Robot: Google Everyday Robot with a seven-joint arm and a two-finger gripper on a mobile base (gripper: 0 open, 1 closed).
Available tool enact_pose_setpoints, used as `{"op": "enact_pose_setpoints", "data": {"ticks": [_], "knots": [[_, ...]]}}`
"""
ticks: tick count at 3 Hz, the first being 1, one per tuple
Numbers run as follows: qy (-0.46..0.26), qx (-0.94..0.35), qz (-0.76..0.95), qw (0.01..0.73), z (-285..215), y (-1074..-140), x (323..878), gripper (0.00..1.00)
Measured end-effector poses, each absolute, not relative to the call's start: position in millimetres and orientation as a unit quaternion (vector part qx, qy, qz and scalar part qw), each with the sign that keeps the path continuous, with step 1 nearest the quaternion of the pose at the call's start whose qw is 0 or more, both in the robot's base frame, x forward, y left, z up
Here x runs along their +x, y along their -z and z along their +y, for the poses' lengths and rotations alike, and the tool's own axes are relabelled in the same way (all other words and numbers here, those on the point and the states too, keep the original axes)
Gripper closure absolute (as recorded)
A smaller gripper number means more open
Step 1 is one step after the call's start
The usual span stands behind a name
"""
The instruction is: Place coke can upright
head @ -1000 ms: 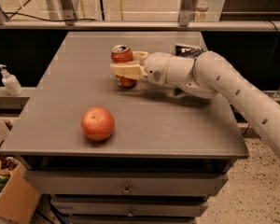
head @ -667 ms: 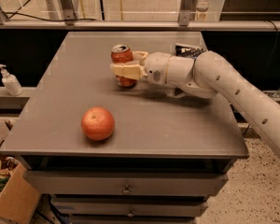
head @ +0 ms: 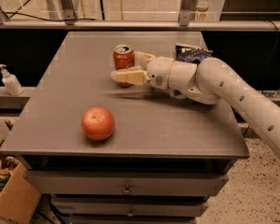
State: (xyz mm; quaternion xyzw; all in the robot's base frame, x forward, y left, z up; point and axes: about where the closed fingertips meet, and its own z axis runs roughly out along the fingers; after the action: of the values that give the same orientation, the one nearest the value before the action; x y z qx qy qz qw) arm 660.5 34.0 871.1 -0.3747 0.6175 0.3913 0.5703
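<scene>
Loosely between the fingers (head: 130, 76) of the smooth cream end effector (head: 125, 65), the upright red cylindrical coke can (head: 123, 59), silver-topped.

The end effector (head: 126, 67) is open around the coke can (head: 123, 57). Its near finger (head: 130, 76) crosses the can's lower front and hides that band, and the far finger's tip is lost behind the can. The can's white lettering is too small to read. Just below the end effector, a smeared streak (head: 128, 94) blurs the table (head: 74, 78) top. Behind the wrist, a dark blue snack bag (head: 191, 54) shows only its upper part. The arm (head: 233, 92) runs off the right edge. Well below the end effector, the drawers (head: 126, 188) are cut by the bottom edge, as is a cardboard box (head: 14, 199) to the lower left.
</scene>
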Motion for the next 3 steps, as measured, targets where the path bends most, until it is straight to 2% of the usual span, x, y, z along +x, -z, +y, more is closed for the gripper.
{"op": "enact_pose_setpoints", "data": {"ticks": [2,3], "knots": [[-0.363,-0.371,0.621,0.587,6.3,-878.2,655.0,0.0],[-0.33,-0.387,0.624,0.593,-24.3,-893.9,650.6,0.0]]}}
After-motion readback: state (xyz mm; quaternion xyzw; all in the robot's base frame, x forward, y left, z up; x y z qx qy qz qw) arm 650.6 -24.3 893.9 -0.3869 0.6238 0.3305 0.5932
